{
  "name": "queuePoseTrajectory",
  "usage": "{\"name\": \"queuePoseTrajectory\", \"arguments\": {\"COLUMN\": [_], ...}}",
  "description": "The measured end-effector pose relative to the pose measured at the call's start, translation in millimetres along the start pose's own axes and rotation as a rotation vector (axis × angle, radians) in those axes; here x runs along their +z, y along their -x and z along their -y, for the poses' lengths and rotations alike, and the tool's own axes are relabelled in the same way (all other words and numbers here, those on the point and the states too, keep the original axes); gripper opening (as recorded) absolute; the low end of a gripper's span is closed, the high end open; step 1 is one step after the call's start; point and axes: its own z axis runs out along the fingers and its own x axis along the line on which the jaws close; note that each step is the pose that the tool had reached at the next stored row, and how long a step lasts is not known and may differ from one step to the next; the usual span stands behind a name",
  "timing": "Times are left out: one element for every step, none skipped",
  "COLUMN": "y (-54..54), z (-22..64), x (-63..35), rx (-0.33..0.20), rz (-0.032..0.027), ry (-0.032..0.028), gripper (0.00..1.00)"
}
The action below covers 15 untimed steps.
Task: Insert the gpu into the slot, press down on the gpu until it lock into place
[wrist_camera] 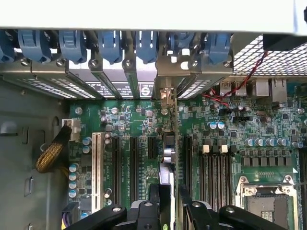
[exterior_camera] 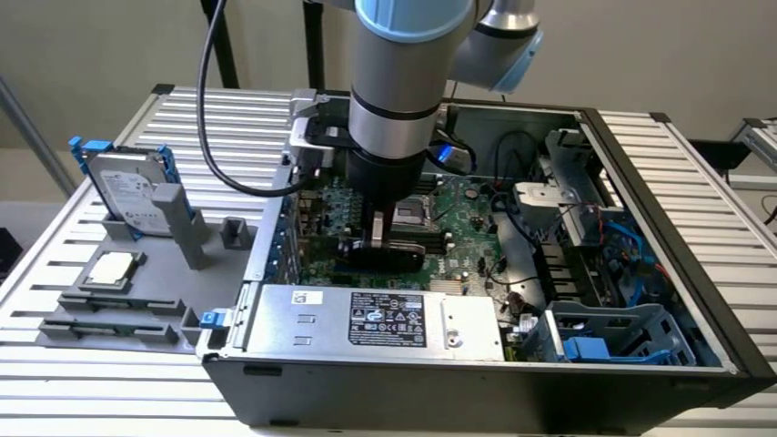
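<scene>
Inside the open computer case, my gripper reaches down over the green motherboard. It is part open around the gpu, a thin black card standing on edge. The wrist view looks along the gpu edge-on, with my gripper and a black finger on each side of it. The card's metal bracket meets the case's rear wall under the blue clips. The gpu stands over an expansion slot, parallel to the bare black slots beside it. How deep it sits is hidden.
The silver power supply lies close in front of the gripper. A CPU socket and loose cables lie to the exterior view's right. Outside the case, a grey rack holds a hard drive in a blue bracket.
</scene>
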Motion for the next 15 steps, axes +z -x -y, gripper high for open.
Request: {"name": "queuePoseTrajectory", "arguments": {"y": [-0.1,-0.2,-0.3,-0.3,-0.3,-0.2,0.1,0.1,0.1,0.3,0.6,0.8,1.1,1.4,1.6], "z": [0.1,0.1,0.1,0.1,0.1,0.2,0.3,0.1,-0.1,-0.3,-0.5,-0.8,-1.1,-1.4,-1.7], "x": [1.0,1.7,2.3,2.5,2.6,2.9,3.7,2.1,-0.9,-5.1,-9.3,-14.0,-18.4,-23.3,-27.7], "rx": [0.000,0.000,0.000,0.000,0.000,0.000,0.000,0.000,0.000,0.000,0.000,0.000,0.000,0.000,0.000], "rz": [-0.0002,-0.0008,-0.0011,-0.0010,-0.0008,-0.0001,0.0030,0.0017,0.0005,-0.0001,0.0004,-0.0001,0.0001,-0.0001,-0.0001], "ry": [0.0001,0.0003,0.0005,0.0005,0.0004,0.0004,-0.0007,0.0003,0.0012,0.0018,0.0018,0.0022,0.0021,0.0022,0.0023], "gripper": [0.26,0.26,0.26,0.26,0.26,0.26,0.27,0.27,0.34,0.34,0.34,0.34,0.34,0.34,0.34]}}
